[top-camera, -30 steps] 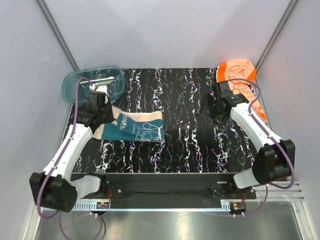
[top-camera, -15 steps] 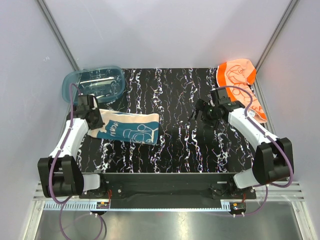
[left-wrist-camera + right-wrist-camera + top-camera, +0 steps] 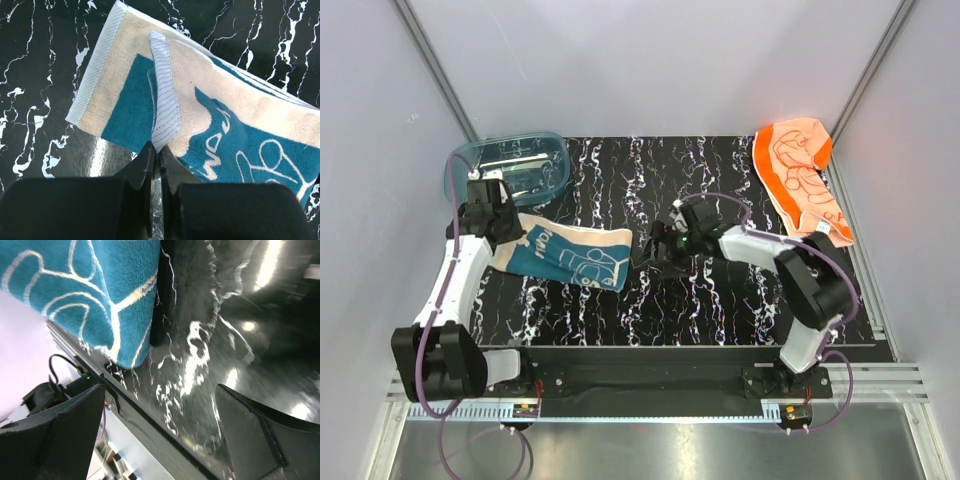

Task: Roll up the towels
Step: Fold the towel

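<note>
The left pincer (image 3: 156, 150) clamps the teal towel (image 3: 240, 137) at frame left, while the right pincer (image 3: 160, 390) gapes empty beside it.

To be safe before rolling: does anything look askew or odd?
The teal towel lies slanted, with one end folded over and pinched in the left pincer. The orange towel lies crumpled at the far right corner.

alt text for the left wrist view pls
The left end effector, at bottom centre, is pinched shut on a raised fold of hem of a teal and cream towel lying on the black marbled table.
</note>
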Robot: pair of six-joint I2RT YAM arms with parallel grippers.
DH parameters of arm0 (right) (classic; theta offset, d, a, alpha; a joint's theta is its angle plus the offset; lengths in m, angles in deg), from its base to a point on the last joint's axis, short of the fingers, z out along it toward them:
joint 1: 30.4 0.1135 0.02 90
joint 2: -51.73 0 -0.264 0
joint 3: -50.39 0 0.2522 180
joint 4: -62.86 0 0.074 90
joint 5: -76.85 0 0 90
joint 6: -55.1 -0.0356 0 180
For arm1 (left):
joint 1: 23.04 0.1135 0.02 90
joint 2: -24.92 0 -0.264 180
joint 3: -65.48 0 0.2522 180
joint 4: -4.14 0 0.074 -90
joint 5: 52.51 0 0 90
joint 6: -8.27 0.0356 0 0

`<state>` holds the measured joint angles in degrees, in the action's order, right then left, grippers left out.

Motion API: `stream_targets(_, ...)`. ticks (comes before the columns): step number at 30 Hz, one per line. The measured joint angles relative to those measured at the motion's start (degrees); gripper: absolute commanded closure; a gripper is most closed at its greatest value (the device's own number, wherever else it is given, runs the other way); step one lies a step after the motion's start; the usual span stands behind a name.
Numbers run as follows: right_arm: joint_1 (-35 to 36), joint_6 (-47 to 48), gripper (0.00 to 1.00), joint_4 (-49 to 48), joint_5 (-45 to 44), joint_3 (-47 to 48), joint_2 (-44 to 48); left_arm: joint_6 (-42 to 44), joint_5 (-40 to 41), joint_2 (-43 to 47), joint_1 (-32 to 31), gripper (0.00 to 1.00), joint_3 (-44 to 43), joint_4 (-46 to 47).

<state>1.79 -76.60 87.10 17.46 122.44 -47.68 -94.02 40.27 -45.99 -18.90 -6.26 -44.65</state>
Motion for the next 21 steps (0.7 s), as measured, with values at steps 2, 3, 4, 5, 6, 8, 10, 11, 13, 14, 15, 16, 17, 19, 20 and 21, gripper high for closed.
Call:
stream_targets(2,2.03,-2.03,0.03,-3.56,0.83,0.24,-3.91,0.09,0.0,-1.01,0.0,0.94,-0.07,0.55)
stream_targets(3,2.71,-2.93,0.03,-4.96,1.11,0.24,-5.4,0.09,0.0,-1.7,0.0,0.94,-0.02,0.63)
stream_targets(4,3.39,-3.91,0.03,-6.4,1.55,0.24,-6.95,0.11,0.0,-2.25,0.0,0.94,0.2,0.92)
stream_targets(5,3.96,-5.35,0.03,-7.93,2.71,0.33,-8.31,0.13,0.0,-2.73,0.0,0.94,0.5,1.16)
stream_targets(6,4.48,-6.36,0.02,-9.27,3.32,0.7,-8.96,0.26,0.02,-3.1,0.0,0.94,0.76,1.22)
stream_targets(8,5.46,-7.45,0.04,-10.99,3.19,1.79,-10.03,0.31,0.11,-3.58,0.0,0.95,1.11,1.27)
stream_targets(10,6.75,-8.33,0.12,-12.46,2.95,3.28,-11.72,0.33,0.15,-3.85,0.0,0.95,1.18,1.29)
stream_targets(11,7.43,-8.83,0.15,-13.25,2.97,3.98,-12.66,0.31,0.15,-3.87,0.0,0.94,1.18,1.42)
stream_targets(13,8.55,-9.84,0.32,-14.49,3.08,4.63,-13.92,0.31,0.15,-3.87,0.0,0.95,1.18,1.7)
stream_targets(14,9.05,-10.12,0.4,-15.19,2.91,4.74,-14.4,0.31,0.15,-3.89,0.0,0.95,1.18,1.79)
stream_targets(15,9.31,-10.64,0.53,-15.67,2.91,4.79,-14.86,0.31,0.15,-3.91,0.0,0.95,1.18,1.77)
stream_targets(16,9.49,-10.82,0.85,-15.98,2.86,4.79,-15.47,0.31,0.13,-3.96,0.0,0.96,1.18,1.77)
stream_targets(17,9.51,-11.06,0.99,-16.31,2.8,4.79,-16.06,0.33,0.11,-4.0,0.0,0.96,1.18,1.77)
stream_targets(19,9.31,-12.02,1.0,-16.74,2.21,4.9,-17.53,0.31,-0.42,-4.11,-0.04,0.96,1.18,1.75)
stream_targets(20,8.98,-12.33,1.0,-16.74,2.12,4.9,-17.99,0.33,-0.74,-4.15,-0.31,0.96,1.18,1.77)
stream_targets(21,8.44,-12.59,1.0,-16.79,2.4,4.79,-18.21,0.33,-0.9,-4.22,-0.92,0.96,1.18,1.75)
